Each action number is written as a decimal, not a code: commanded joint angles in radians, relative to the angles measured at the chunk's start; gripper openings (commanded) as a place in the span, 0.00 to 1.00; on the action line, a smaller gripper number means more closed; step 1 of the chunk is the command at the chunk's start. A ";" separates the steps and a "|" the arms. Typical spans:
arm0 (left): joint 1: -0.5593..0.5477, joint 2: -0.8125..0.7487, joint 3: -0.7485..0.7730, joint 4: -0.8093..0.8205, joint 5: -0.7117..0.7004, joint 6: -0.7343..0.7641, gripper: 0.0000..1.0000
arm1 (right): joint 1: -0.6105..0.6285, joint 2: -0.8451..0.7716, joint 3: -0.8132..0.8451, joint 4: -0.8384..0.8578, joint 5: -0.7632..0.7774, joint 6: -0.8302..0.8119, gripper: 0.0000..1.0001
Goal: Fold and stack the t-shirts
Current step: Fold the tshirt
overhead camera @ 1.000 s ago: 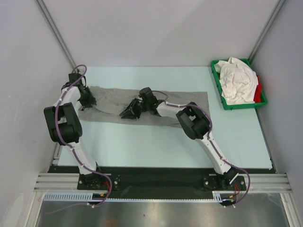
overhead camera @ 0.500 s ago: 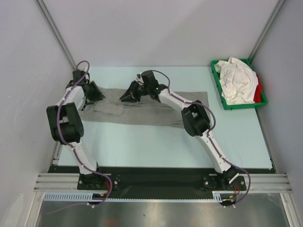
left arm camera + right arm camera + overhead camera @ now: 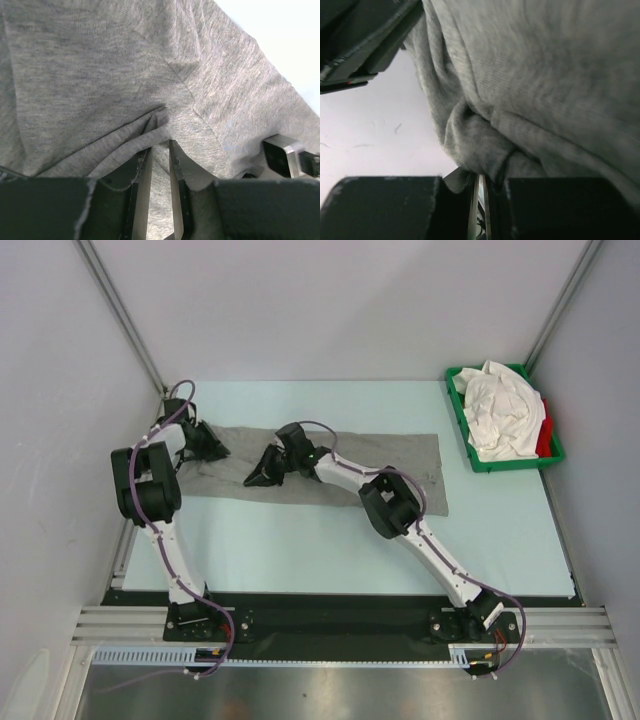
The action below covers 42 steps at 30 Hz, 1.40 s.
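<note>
I see the grey t-shirt [image 3: 385, 455] spread along the far side of the counter [image 3: 300, 545]. My left gripper [image 3: 159, 152] is slightly open over it. My right gripper [image 3: 481, 186] is clamped on its bunched edge.

grey t-shirt [image 3: 400, 455]: 1 | red t-shirt [image 3: 545, 437]: 1 | green tray [image 3: 510, 466]: 1 | arms [image 3: 160, 540] [image 3: 440, 555]: 2

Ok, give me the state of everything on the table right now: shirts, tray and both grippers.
grey t-shirt: folded lengthwise into a long strip, wrinkled.
left gripper: slightly open, empty, at the grey t-shirt.
right gripper: shut on a bunched fold of it.
white t-shirts: crumpled heap in the tray, unfolded.
red t-shirt: at the tray's right side, mostly hidden.
green tray: heaped full.
</note>
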State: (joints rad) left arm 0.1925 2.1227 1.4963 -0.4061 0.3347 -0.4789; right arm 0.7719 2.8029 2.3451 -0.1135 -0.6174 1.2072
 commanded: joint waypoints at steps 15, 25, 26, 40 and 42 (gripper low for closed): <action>0.048 -0.252 0.058 -0.071 -0.114 0.034 0.62 | -0.121 -0.391 -0.042 -0.385 -0.183 -0.354 0.46; 0.099 -0.679 -0.462 -0.030 -0.126 -0.110 0.72 | -0.374 -0.940 -0.659 -0.651 0.076 -0.804 0.69; 0.125 -0.702 -0.499 -0.025 -0.125 -0.121 0.73 | -0.434 -0.986 -0.740 -0.634 0.079 -0.802 0.69; 0.274 -0.710 -0.804 0.229 -0.129 -0.292 0.80 | -0.847 -1.422 -1.468 -0.523 0.096 -0.727 0.74; 0.280 -0.675 -0.811 0.257 -0.137 -0.316 0.79 | -0.870 -1.431 -1.489 -0.528 0.119 -0.721 0.74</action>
State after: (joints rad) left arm 0.4603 1.4120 0.6991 -0.2607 0.2192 -0.7227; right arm -0.0708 1.4097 0.8730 -0.6754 -0.5358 0.4671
